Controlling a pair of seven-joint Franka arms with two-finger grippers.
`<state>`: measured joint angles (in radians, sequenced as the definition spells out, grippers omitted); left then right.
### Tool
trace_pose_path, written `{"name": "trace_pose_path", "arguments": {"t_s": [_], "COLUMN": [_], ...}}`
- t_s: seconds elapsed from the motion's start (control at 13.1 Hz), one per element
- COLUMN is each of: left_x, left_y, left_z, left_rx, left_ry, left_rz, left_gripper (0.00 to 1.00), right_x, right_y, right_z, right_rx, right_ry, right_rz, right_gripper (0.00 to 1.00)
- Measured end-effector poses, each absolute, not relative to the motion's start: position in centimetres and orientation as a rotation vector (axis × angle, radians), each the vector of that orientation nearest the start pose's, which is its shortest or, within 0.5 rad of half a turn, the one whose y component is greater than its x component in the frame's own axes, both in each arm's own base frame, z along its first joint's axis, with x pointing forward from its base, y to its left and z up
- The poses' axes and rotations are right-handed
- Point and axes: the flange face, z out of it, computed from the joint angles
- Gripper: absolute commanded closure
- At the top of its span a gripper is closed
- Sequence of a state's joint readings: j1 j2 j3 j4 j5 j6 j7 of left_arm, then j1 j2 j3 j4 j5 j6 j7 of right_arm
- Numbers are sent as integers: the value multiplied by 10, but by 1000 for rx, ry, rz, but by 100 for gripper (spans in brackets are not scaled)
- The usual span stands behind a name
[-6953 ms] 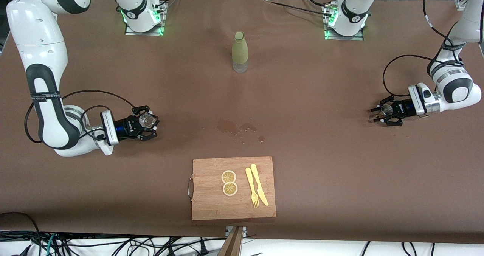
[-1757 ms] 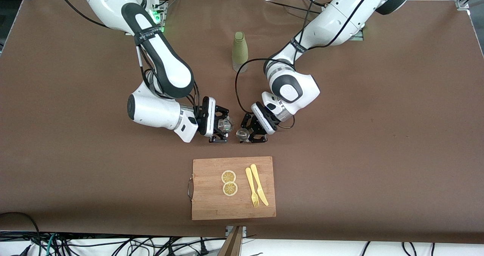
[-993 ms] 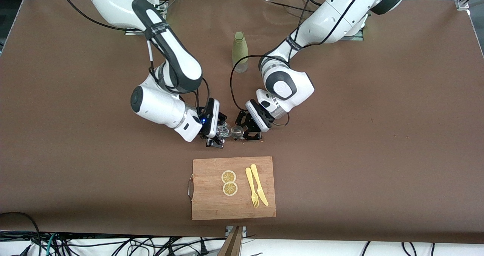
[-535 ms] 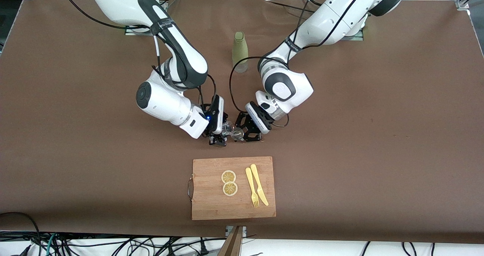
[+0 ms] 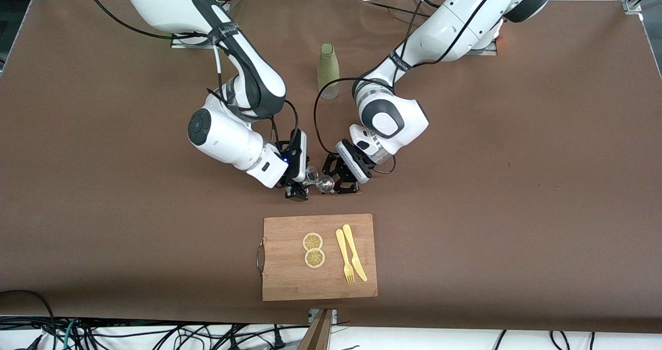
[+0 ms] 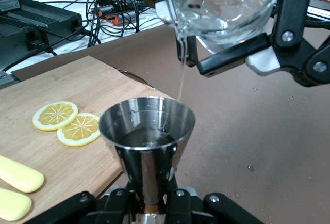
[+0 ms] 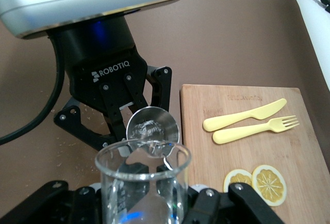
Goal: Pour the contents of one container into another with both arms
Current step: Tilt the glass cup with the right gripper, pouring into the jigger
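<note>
Overhead, my right gripper (image 5: 298,183) clamps a tilted glass beaker (image 5: 312,173) at nine o'clock of the steel jigger (image 5: 325,183) gripped by my left gripper (image 5: 339,180); only my left wrist reveals the thin stream (image 6: 181,69).

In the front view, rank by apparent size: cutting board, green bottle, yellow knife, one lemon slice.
1. Cutting board, clearly largest.
2. Green bottle.
3. Yellow knife, about as long as the bottle but thinner; the bottle stands farther from the camera, so this is unsure.
4. Lemon slice, smallest.
</note>
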<state>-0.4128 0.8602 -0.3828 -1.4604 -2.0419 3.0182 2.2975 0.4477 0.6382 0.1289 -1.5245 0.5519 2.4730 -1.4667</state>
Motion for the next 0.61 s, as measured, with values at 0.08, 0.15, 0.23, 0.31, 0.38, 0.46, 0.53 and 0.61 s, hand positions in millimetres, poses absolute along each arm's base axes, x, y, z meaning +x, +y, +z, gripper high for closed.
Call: {"name": "trace_pose_path", "arguments": {"t_s": [0.08,0.15,0.23,0.31,0.38,0.46,0.53,0.61], "left_x": [563,564,564,564,564,564,564,564], "left_y": [-414,-414,-414,-414,-414,-414,-414,-414], "left_z": [184,184,184,184,184,184,184,184], "left_rx": [2176,2177,2178,2182,2186,2190,2194,2196], "left_ry": [-963,-961,-952,-937,-918,-907,-902,-900], "left_rz": [1064,1064,1061,1055,1048,1043,1041,1041], "left_gripper": [100,100,100,100,100,100,100,100], "right_x": [627,626,625,625,624,625,624,624], "right_y": [387,388,390,392,393,394,395,396], "right_z": [321,322,322,322,321,319,317,315], "right_rx": [2303,2301,2301,2303,2305,2308,2309,2310], "right_ry": [2414,2413,2414,2413,2413,2413,2414,2417], "right_rz": [803,799,796,794,793,790,787,783], "right_gripper": [100,100,100,100,100,100,100,100]}}
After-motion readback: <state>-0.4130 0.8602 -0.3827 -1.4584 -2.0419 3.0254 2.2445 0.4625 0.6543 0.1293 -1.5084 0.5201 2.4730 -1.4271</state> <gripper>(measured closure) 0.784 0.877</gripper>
